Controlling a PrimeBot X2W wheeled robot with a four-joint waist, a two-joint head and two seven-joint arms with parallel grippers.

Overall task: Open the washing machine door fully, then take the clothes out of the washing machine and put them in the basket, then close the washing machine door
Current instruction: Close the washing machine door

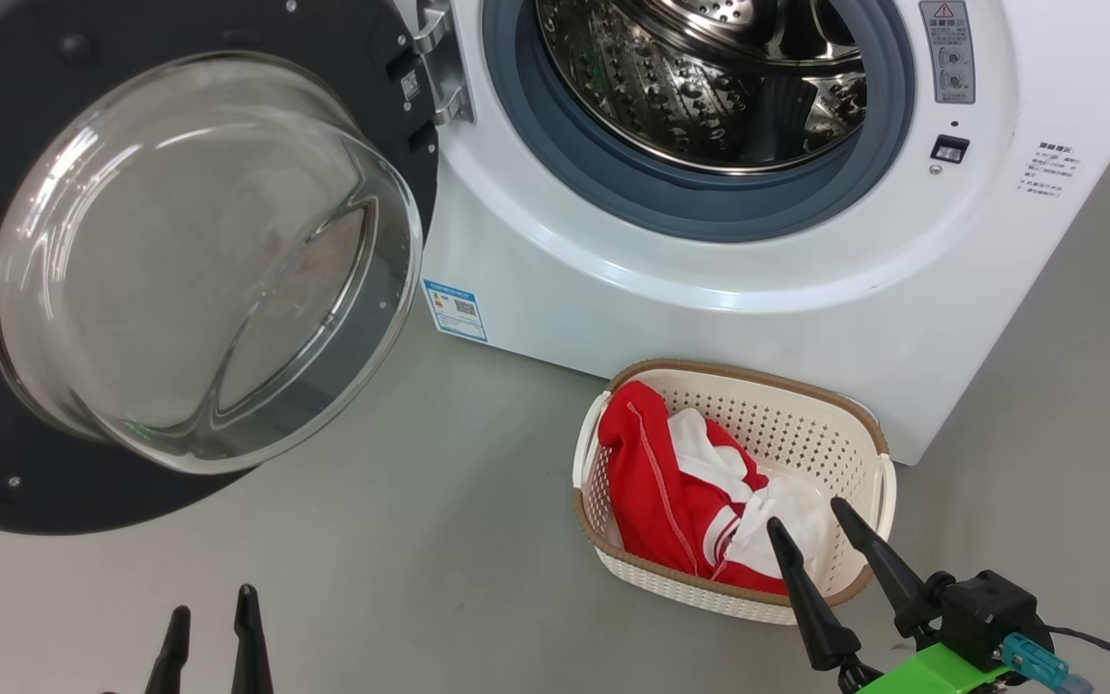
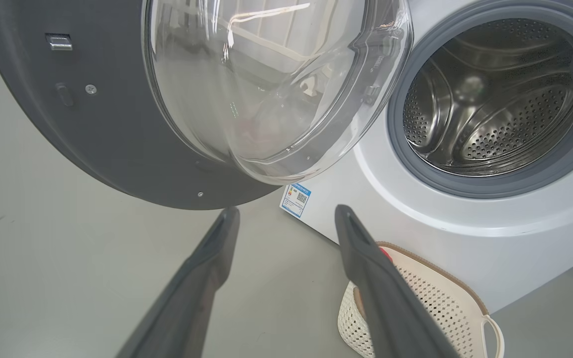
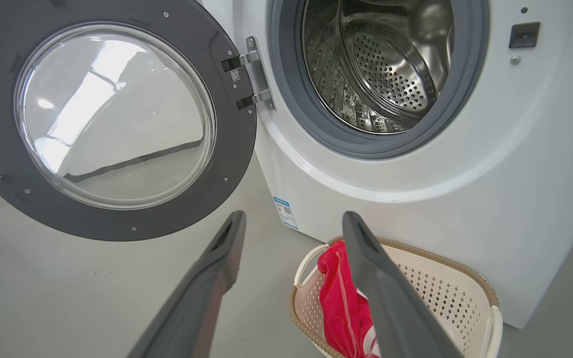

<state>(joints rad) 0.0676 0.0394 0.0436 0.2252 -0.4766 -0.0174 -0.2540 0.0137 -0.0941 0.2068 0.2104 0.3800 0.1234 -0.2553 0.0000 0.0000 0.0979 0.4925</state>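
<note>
The washing machine door (image 1: 179,260) stands swung wide to the left, its glass bowl bulging toward me; it also fills the upper left of the wrist views (image 2: 246,84) (image 3: 112,119). The white washing machine (image 1: 709,270) shows a bare steel drum (image 1: 709,77) (image 2: 490,94) (image 3: 381,64). Red and white clothes (image 1: 690,492) (image 3: 338,298) lie in the cream basket (image 1: 786,414) (image 2: 430,298) (image 3: 445,293) on the floor before the machine. My right gripper (image 1: 810,516) is open, just above the basket's near right corner. My left gripper (image 1: 213,607) hangs open over bare floor, below the door.
Grey floor (image 1: 420,559) spreads around the basket and beneath the door. A blue label (image 1: 456,310) sits on the washer's lower left front. The door's hinge (image 1: 435,67) is at the drum opening's left edge.
</note>
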